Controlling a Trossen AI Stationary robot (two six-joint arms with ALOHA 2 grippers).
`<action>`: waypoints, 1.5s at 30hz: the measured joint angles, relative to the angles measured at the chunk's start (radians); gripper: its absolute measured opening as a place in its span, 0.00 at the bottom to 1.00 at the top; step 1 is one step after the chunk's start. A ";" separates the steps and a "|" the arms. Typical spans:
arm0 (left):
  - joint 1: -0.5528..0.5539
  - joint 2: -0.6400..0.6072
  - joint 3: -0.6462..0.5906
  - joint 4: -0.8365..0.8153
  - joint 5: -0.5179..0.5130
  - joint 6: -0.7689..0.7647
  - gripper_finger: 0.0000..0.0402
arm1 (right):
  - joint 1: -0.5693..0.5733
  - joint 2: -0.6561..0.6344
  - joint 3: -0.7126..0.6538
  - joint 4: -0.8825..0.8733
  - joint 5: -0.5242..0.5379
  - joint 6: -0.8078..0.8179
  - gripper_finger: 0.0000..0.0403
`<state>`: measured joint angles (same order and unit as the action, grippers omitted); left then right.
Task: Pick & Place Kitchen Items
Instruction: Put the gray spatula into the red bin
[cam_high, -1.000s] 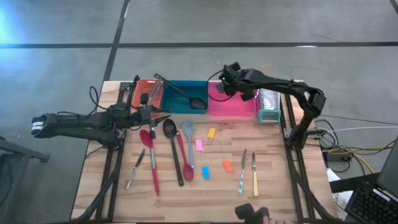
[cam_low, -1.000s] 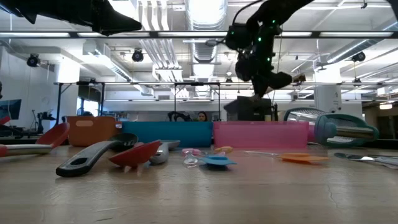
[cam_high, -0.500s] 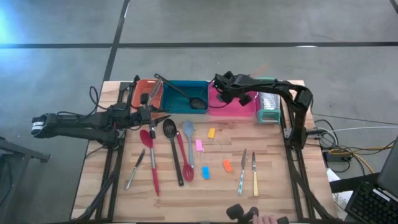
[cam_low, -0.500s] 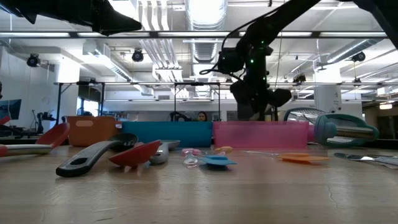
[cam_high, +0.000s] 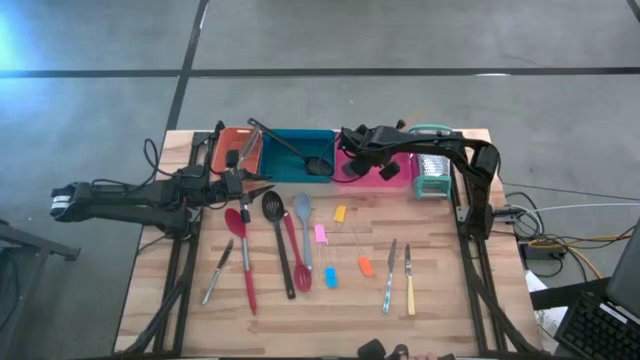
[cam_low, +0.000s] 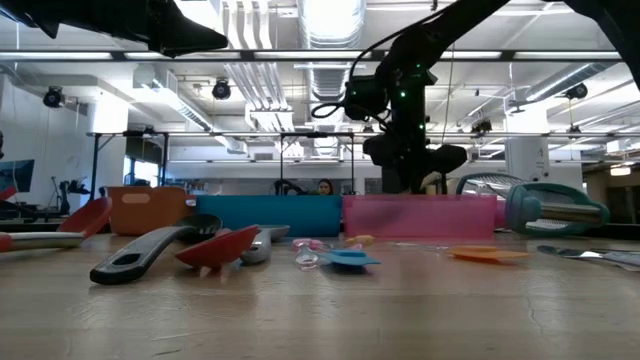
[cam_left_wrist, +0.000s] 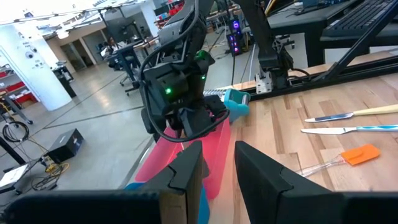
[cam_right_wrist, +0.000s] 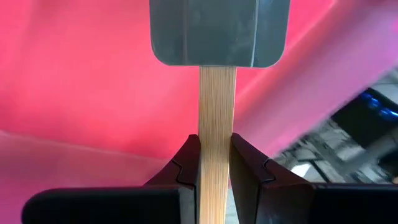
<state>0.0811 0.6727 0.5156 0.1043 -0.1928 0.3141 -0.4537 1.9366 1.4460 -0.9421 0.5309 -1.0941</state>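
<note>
My right gripper is over the pink tray at the table's far side, slanting down into it. It is shut on a spatula with a wooden handle and a grey head. The pink tray's inside fills the right wrist view behind it. My left gripper waits level above the table's left part, open, with nothing between its fingers. Several long-handled utensils and small tools lie flat on the wooden table. My right gripper pinches the spatula's wooden handle between its two fingers, a little below the grey head. The handle runs along the fingers, and the head points away from the gripper, over the pink tray's inside. Whether the head touches the tray cannot be told.
A teal tray holding a black ladle and an orange tray stand left of the pink one. A metal grater with teal trim lies at its right. Two knives lie near the table's right front.
My right gripper has gone down and toward the table's front with the spatula, from high above the pink tray's back part to low over its middle, rolling somewhat on the way. It has stayed shut on the handle.
</note>
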 joint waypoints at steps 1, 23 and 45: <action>0.000 0.000 0.000 0.000 0.000 0.000 0.25 | 0.001 0.000 0.000 -0.005 -0.017 0.008 0.10; 0.000 0.000 0.000 0.000 0.000 0.000 0.25 | 0.003 0.007 0.000 0.027 -0.114 -0.010 0.10; 0.000 0.000 0.000 0.000 0.000 0.000 0.25 | -0.042 0.085 0.000 0.069 -0.113 -0.026 0.28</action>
<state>0.0811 0.6727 0.5156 0.1046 -0.1925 0.3143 -0.4959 2.0211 1.4465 -0.8735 0.4180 -1.1199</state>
